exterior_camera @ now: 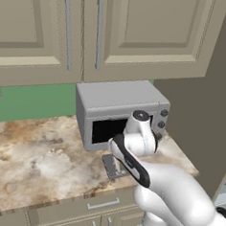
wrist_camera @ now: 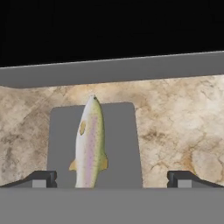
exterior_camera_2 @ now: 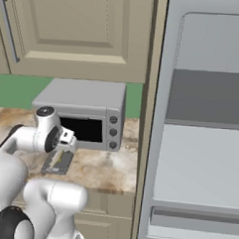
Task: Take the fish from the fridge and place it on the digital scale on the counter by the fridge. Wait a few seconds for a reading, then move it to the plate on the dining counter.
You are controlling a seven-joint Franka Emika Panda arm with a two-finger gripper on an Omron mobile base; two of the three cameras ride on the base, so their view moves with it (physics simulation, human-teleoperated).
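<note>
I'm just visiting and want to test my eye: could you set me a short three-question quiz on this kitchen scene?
1. True or false: the fish lies on the digital scale.
2. The gripper's fingers are: A) wide apart, holding nothing; B) shut on the fish; C) shut on a handle.
3. Fill in: the boxy grey appliance behind the scale on the counter is a ____.

Key
1. True.
2. A.
3. Toaster oven.
</note>
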